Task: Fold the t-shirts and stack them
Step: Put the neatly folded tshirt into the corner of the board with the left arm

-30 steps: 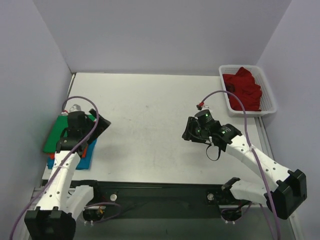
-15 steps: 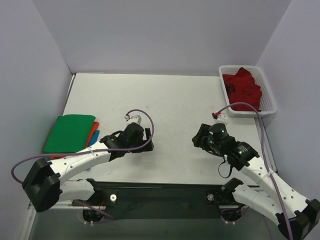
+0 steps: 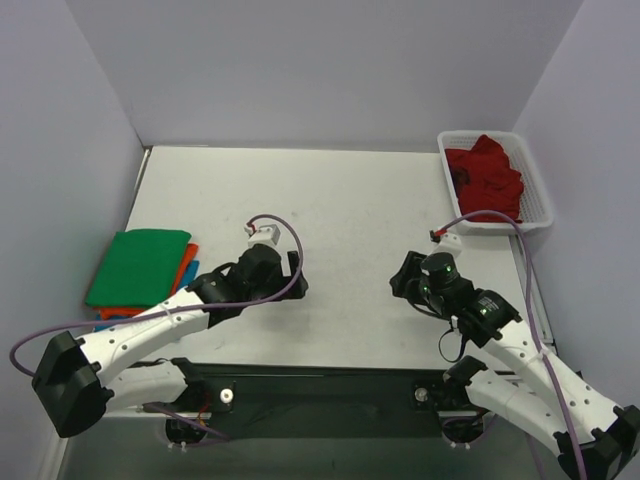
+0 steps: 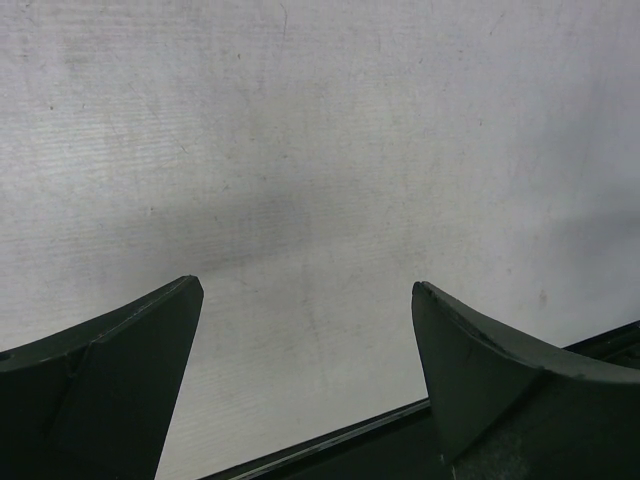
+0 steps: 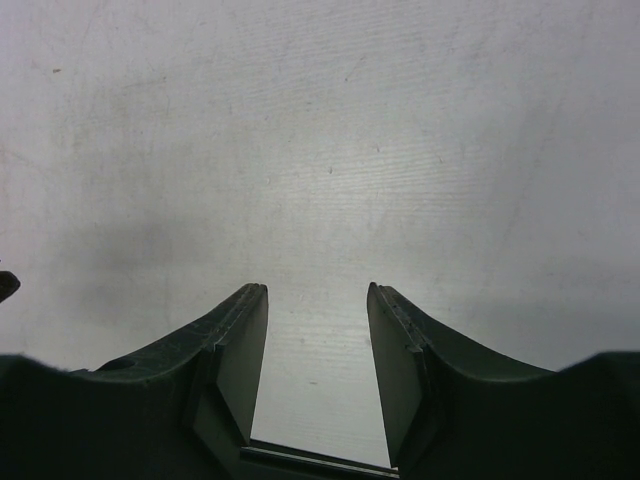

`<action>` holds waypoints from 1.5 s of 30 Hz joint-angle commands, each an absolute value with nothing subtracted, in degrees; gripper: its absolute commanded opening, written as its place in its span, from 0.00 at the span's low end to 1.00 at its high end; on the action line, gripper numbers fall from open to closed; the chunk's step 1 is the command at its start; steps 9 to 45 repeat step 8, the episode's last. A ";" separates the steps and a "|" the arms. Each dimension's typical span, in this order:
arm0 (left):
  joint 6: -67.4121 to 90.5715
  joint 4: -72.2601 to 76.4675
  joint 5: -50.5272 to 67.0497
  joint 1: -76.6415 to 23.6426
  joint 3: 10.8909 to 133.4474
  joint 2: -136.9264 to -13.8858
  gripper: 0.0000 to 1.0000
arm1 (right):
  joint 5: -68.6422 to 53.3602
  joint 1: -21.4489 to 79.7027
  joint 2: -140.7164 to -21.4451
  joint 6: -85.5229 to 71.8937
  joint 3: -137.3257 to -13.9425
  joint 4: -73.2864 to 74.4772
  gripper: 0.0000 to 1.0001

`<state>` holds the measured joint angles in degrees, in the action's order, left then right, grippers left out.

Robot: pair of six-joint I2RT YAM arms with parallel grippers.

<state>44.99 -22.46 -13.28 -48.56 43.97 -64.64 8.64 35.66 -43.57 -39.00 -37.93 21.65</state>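
Observation:
A folded bright green t-shirt (image 3: 140,265) lies on top of a stack at the table's left edge. Orange (image 3: 185,262) and blue (image 3: 190,272) t-shirts peek out under it on the right side. A crumpled dark red t-shirt (image 3: 485,176) fills the basket at the far right. My left gripper (image 3: 296,278) hangs over bare table near the front middle, well right of the stack. In the left wrist view it (image 4: 305,290) stands wide open and empty. My right gripper (image 3: 402,276) is over bare table at the front right. The right wrist view shows it (image 5: 317,290) open with nothing between its fingers.
A white plastic mesh basket (image 3: 540,190) stands at the back right corner. Pale walls close in the table on the left, back and right. The table's dark front edge (image 4: 330,440) runs just below both grippers.
My left arm has left the stack and swung right to the front middle of the table. My right arm has drawn back toward the front right, its jaws opening a little wider.

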 commanded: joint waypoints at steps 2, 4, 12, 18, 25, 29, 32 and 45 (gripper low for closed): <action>43.07 -22.41 -14.41 -47.81 46.58 -63.02 0.97 | 10.90 35.33 -42.54 -39.03 -37.53 21.62 0.44; 42.89 -22.41 -14.33 -47.55 46.67 -62.93 0.97 | 10.81 35.24 -42.19 -39.02 -37.35 21.62 0.44; 42.63 -22.68 -13.89 -47.46 47.02 -62.58 0.97 | 10.99 34.63 -41.40 -38.76 -37.79 22.06 0.44; 42.63 -22.68 -13.89 -47.46 47.02 -62.58 0.97 | 10.99 34.63 -41.40 -38.76 -37.79 22.06 0.44; 42.63 -22.68 -13.89 -47.46 47.02 -62.58 0.97 | 10.99 34.63 -41.40 -38.76 -37.79 22.06 0.44; 42.63 -22.68 -13.89 -47.46 47.02 -62.58 0.97 | 10.99 34.63 -41.40 -38.76 -37.79 22.06 0.44; 42.63 -22.68 -13.89 -47.46 47.02 -62.58 0.97 | 10.99 34.63 -41.40 -38.76 -37.79 22.06 0.44; 42.63 -22.68 -13.89 -47.46 47.02 -62.58 0.97 | 10.99 34.63 -41.40 -38.76 -37.79 22.06 0.44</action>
